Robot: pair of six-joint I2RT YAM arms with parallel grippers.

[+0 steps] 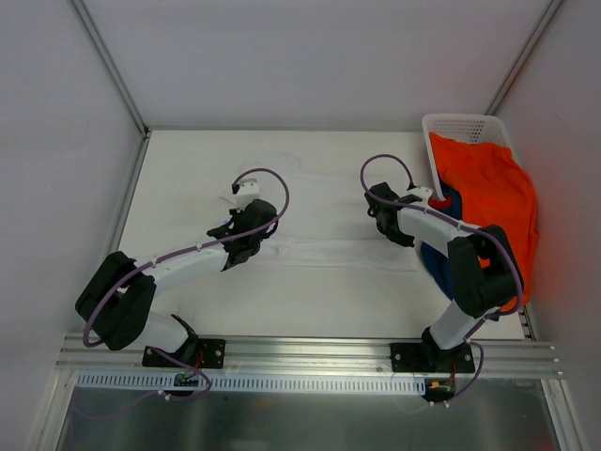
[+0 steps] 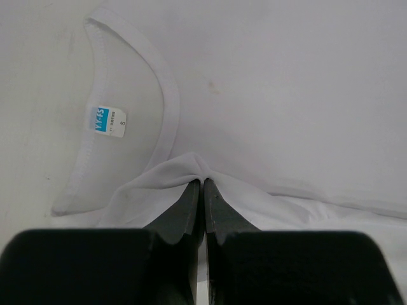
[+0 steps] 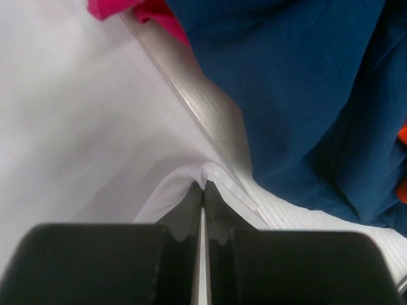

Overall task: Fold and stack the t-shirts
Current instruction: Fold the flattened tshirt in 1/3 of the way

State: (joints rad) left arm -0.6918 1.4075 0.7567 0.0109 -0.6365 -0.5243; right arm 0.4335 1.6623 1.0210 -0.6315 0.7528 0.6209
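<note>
Jaws of the left arm (image 1: 188, 256) are pressed together on a raised pinch of the white t-shirt (image 2: 286, 89), just beside its collar (image 2: 170, 95). Jaws of the right arm (image 1: 427, 224) are closed on a tented edge of the same shirt, near the right side of the bench (image 1: 178, 169).

We note that the shirt lies flat on the bench and spreads ahead of both pairs of jaws. The two pinch points sit well apart across the bench, so the held line appears to run left to right between the arms. We judge that the fold depends on both arms carrying that line together, level, over the cloth beyond.

Only the left wrist view shows the neck label (image 2: 105, 121), which fixes which end is held there. The right wrist view shows the navy t-shirt (image 3: 299, 95) and magenta t-shirt (image 3: 121, 9) close beside the right pinch, a possible snag. Only the top view shows the orange t-shirt (image 1: 488, 188) spilling from the basket (image 1: 460, 127).
</note>
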